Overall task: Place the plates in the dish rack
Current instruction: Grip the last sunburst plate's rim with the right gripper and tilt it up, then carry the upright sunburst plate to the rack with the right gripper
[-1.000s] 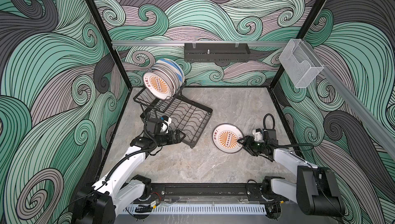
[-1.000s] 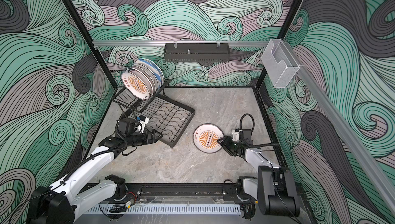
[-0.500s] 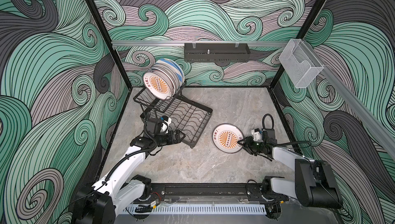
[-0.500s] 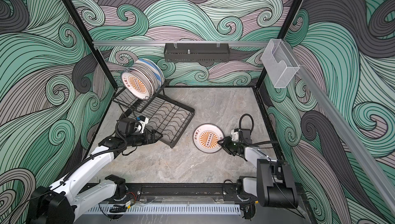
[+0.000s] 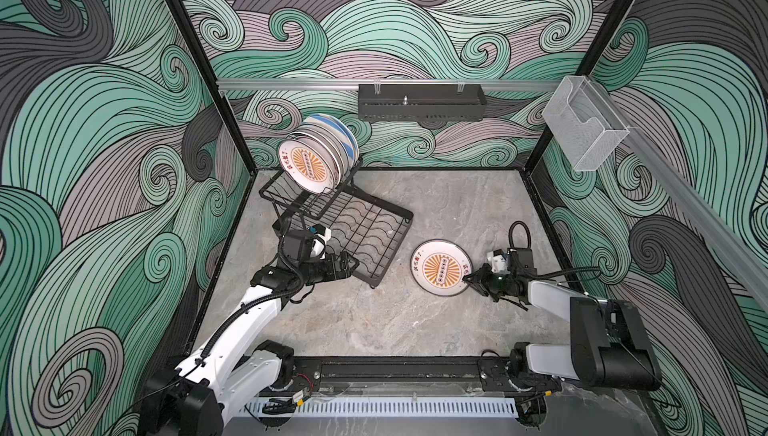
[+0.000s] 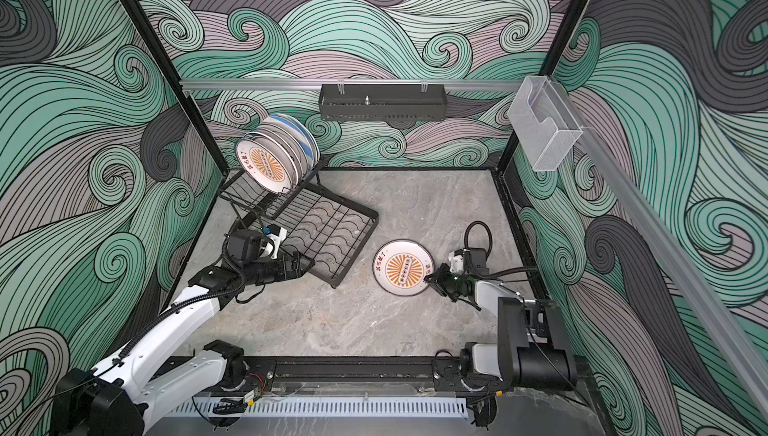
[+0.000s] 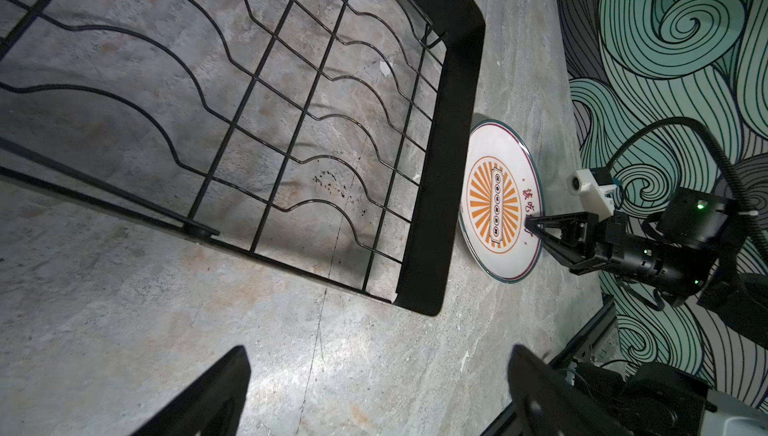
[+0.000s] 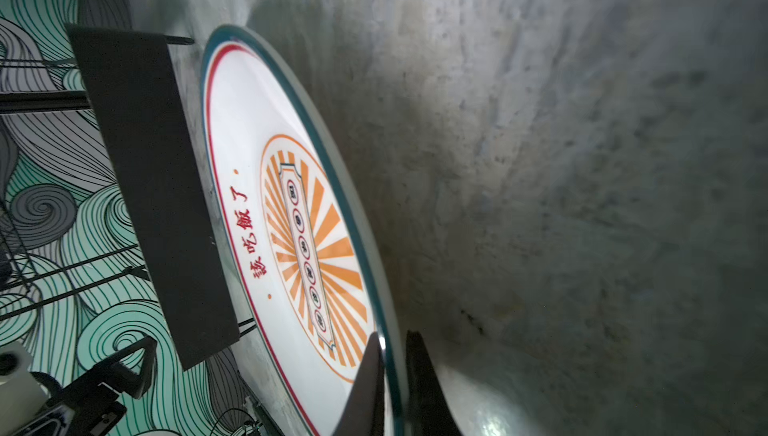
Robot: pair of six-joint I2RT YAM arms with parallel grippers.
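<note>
A white plate with an orange sunburst lies flat on the table, right of the dish rack. My right gripper is shut on this plate's near right rim, one finger above and one below. Several more plates stand on edge in the rack's raised tier. My left gripper hovers open and empty by the rack's front corner. In the left wrist view the rack's wavy grid base holds nothing.
A black perforated tray hangs on the back wall rail. A silver-white metal mesh box is mounted at the right wall. The arms' base rail runs along the table's front edge.
My right gripper has closed its jaws onto the rim of the sunburst plate. The plate still lies on the table. The left arm has not moved.
</note>
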